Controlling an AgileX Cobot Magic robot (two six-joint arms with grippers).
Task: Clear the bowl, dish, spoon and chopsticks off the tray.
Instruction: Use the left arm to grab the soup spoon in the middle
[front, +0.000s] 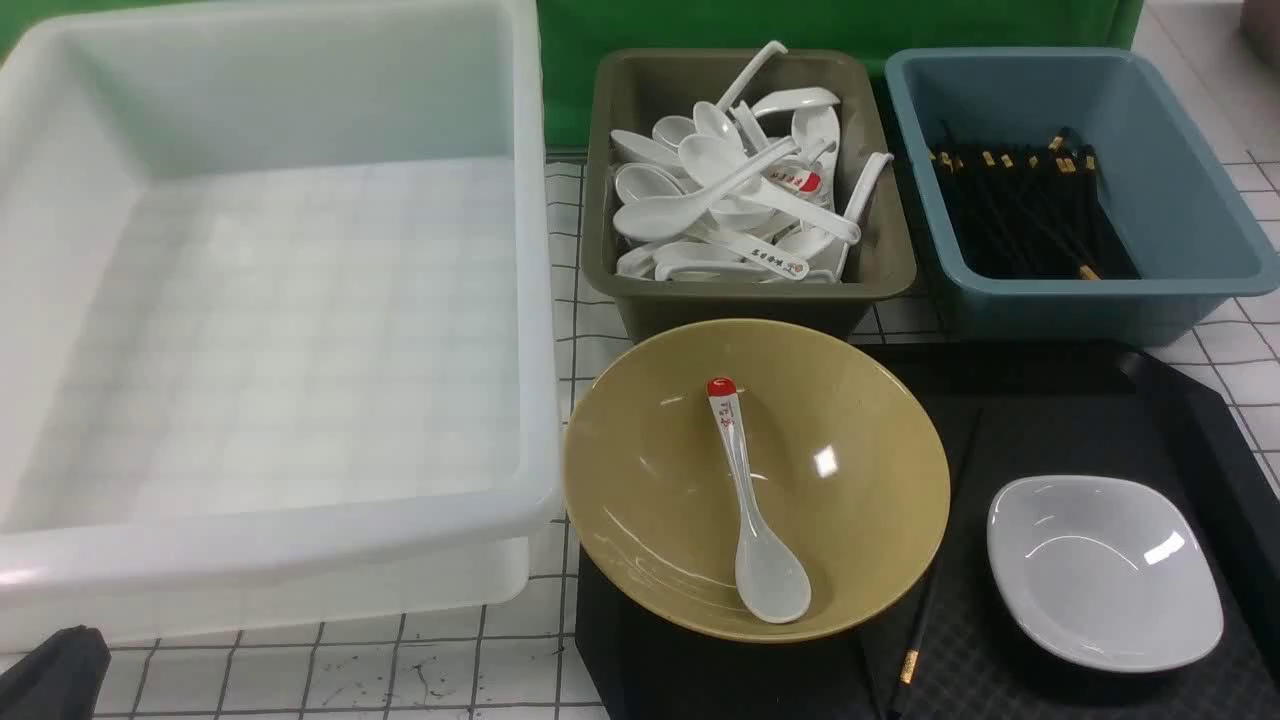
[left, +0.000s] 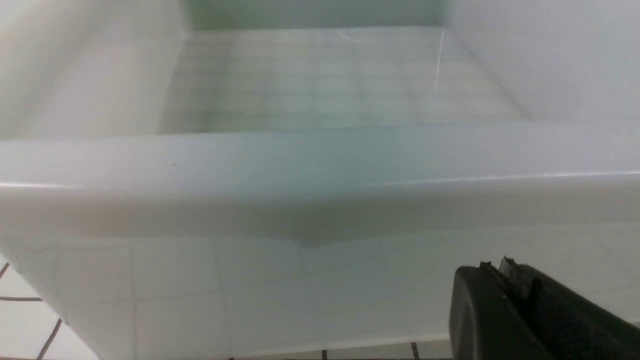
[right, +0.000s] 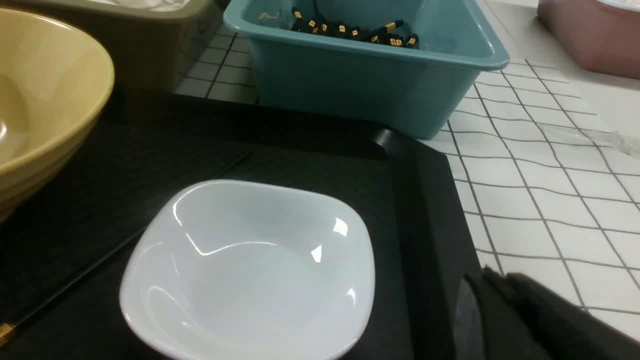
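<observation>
Front: the bowl (front: 650, 500) is seen at the tray's (front: 1100, 400) left edge with the spoon (front: 765, 570) in it, the dish (front: 1105, 570) by the right edge, and the chopsticks (front: 925, 610) between. Left wrist: the left gripper (left: 500, 265) is held before the tub (left: 320, 165), fingers together. Right wrist: the right gripper's (right: 502, 280) spread cannot be told. The dish, which is nearest it, is best pinched by its rim.

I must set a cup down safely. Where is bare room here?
The white tub is bare inside. On the tray, a patch is free behind the dish, before the blue bin. Crowded: the olive bin of spoons, and the bowl with its spoon beside the chopsticks.
</observation>
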